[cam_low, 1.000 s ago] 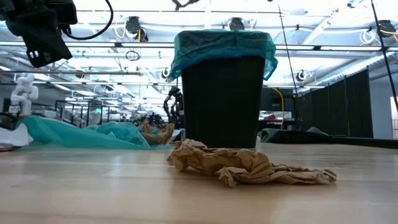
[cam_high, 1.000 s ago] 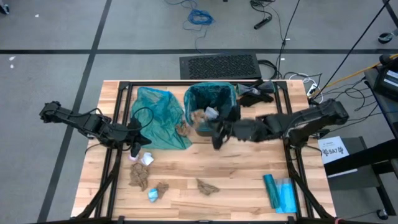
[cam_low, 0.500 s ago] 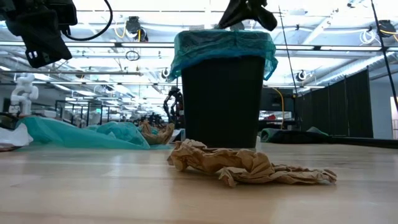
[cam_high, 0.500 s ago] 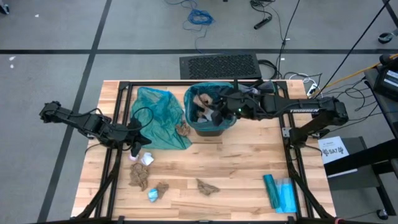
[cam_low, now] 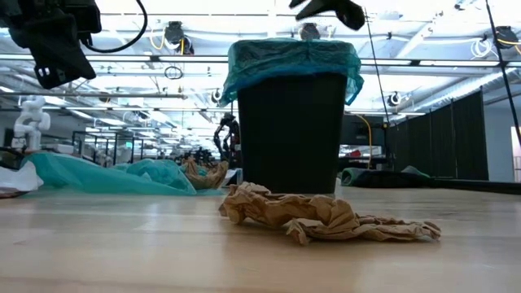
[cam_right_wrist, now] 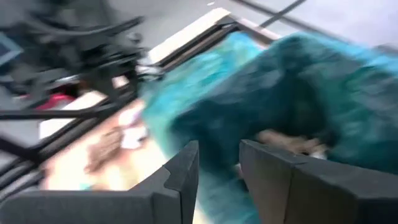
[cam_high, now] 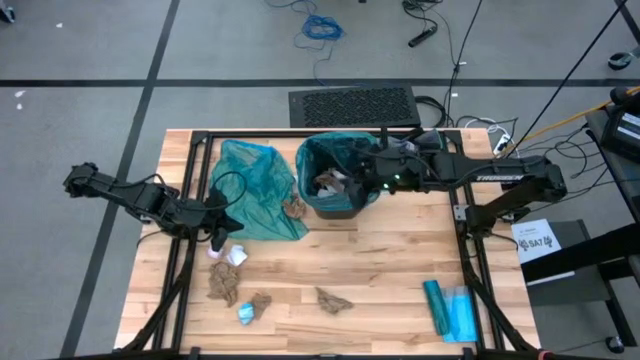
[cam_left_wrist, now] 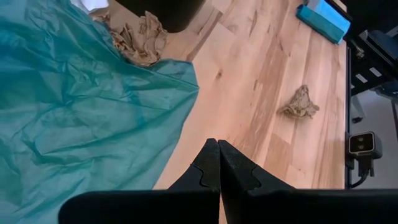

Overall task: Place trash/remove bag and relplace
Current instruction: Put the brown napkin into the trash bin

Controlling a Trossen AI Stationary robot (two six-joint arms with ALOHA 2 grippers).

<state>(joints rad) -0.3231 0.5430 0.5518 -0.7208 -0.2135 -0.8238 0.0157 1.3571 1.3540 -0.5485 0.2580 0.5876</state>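
From above, the right gripper hangs over the bin near the worktop's far edge, wads inside; more trash remains near the front edge. The right wrist view shows its fingers spread, empty. The left gripper is pressed together, idle by the loose bag.
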